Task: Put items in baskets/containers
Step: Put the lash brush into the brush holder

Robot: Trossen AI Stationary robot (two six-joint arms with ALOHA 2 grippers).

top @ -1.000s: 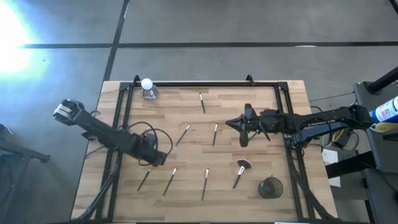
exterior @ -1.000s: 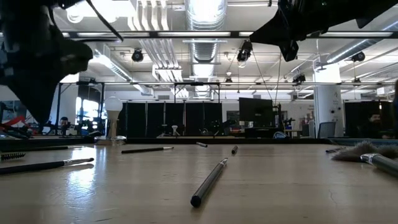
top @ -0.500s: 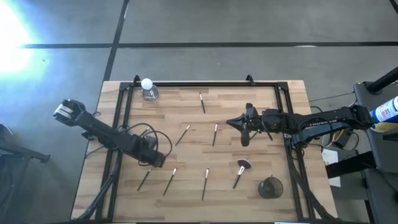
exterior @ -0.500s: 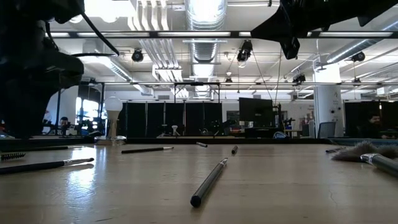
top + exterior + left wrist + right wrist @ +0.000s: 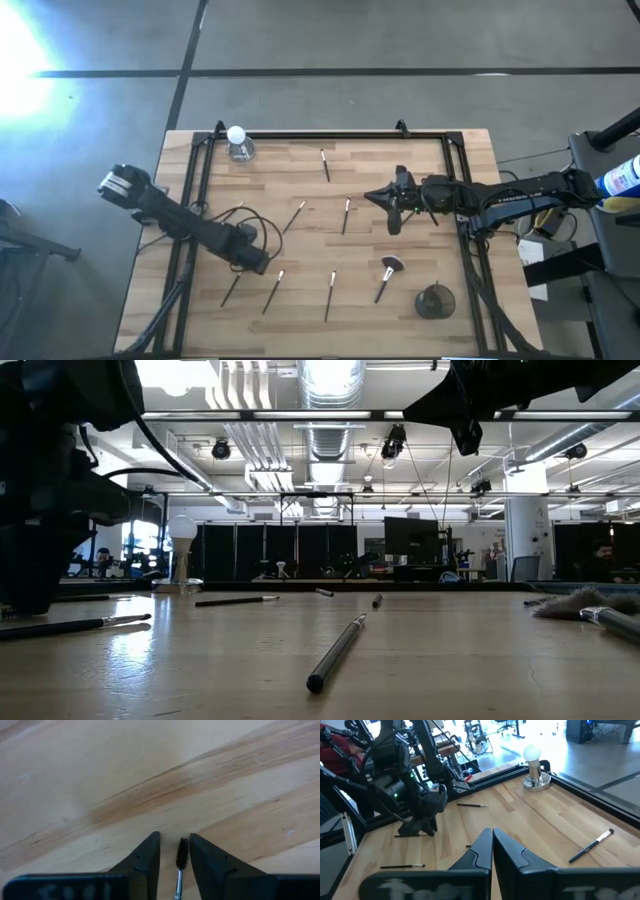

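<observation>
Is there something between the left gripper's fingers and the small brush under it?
Nothing visible. In the left wrist view the left gripper stands open with the thin brush directly between its fingers, only bare table around.

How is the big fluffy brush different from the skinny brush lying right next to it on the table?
The fan brush has a wide, spread-out dark head, while the thin brush ends in only a small pale tip. The fan brush lies slanted, closest to the dark cup; the thin brush lies nearly straight and sits farther from the cup. Both have dark stick handles, both lie flat on the wooden table, and neither is in the cup yet.
</observation>
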